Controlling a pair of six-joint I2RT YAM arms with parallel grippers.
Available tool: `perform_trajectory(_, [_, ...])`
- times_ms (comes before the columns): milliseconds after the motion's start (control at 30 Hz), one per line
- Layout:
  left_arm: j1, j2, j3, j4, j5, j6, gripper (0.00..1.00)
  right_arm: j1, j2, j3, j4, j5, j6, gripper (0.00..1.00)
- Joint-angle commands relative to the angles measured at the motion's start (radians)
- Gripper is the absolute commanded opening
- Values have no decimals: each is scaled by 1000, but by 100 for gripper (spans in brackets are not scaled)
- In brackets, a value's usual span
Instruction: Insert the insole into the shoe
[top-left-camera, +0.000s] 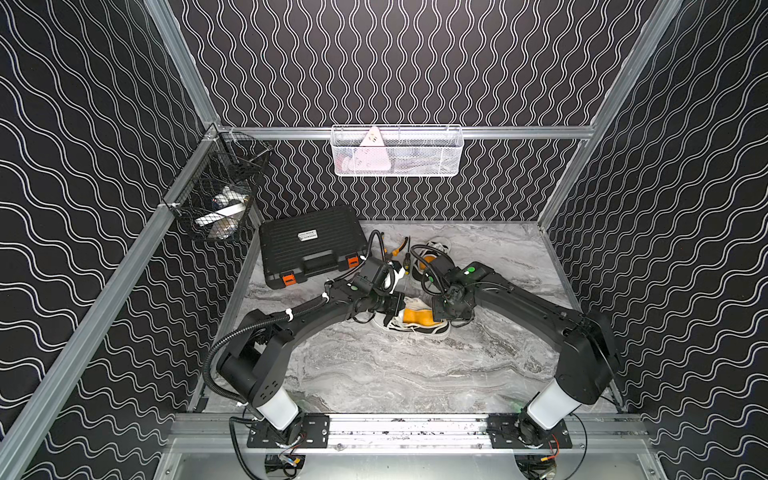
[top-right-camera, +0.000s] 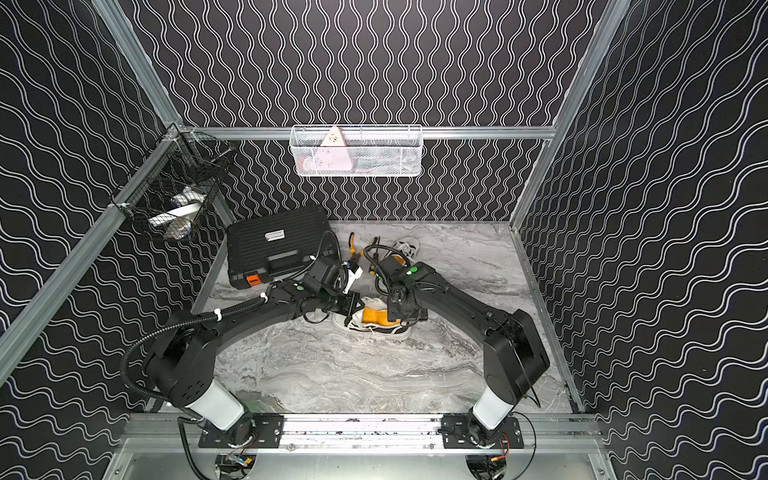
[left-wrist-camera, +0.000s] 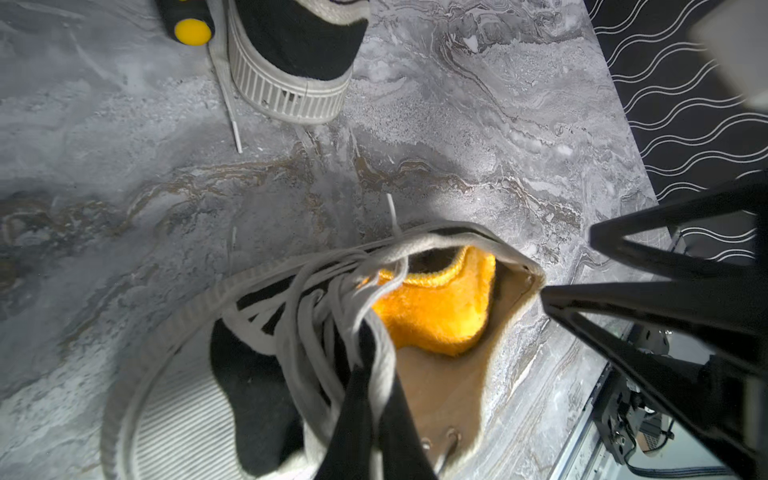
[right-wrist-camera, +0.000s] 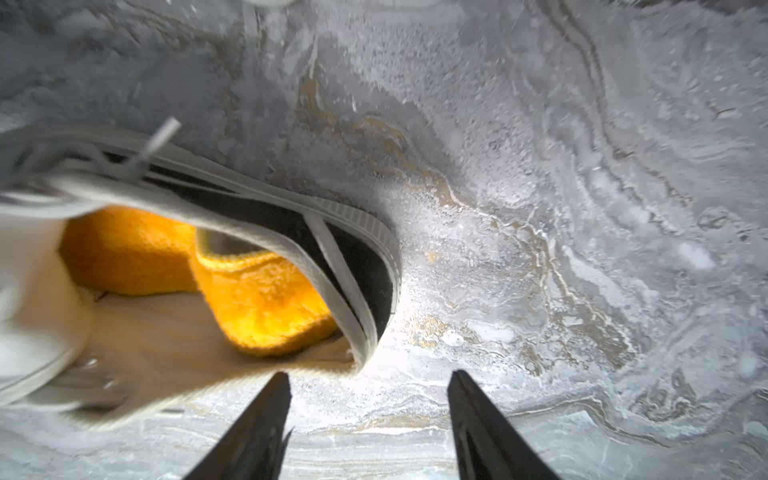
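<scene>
A black and white shoe stands upright in the middle of the marble table in both top views. An orange fuzzy insole sits in its opening, one end curled up by the heel; the right wrist view shows the insole too. My left gripper is shut on the shoe's white tongue and laces at the throat. My right gripper stands open just off the heel rim, with only bare table between its fingers. Its fingers also show in the left wrist view.
A second shoe lies behind, next to a yellow-handled screwdriver and pliers. A black tool case stands at the back left. A black wire basket and a white one hang on the walls.
</scene>
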Motion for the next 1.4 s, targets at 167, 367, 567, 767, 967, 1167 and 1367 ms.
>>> perform_trajectory(167, [0, 2, 7, 31, 1, 5, 0, -4, 47, -1, 124, -93, -44, 73])
perform_trajectory(367, [-1, -8, 2, 39, 2, 6, 0, -48, 172, -42, 184, -50, -18, 73])
perform_trajectory(567, [1, -19, -4, 34, -11, 14, 0, -129, 147, -128, 222, -86, -9, 71])
perform_trajectory(767, [-1, -2, 6, 49, -6, 9, 0, -128, 83, 8, 144, -112, -60, 73])
perform_trajectory(967, [0, 9, 10, 50, -3, 9, 0, -131, 141, -68, 203, -135, -100, 72])
perform_trajectory(1167, [-1, 10, 11, 48, -1, 8, 0, -131, 166, -145, 243, -16, -68, 61])
perform_trajectory(1367, [0, 7, 12, 31, -14, 23, 0, -130, 32, -107, 254, -26, -83, 69])
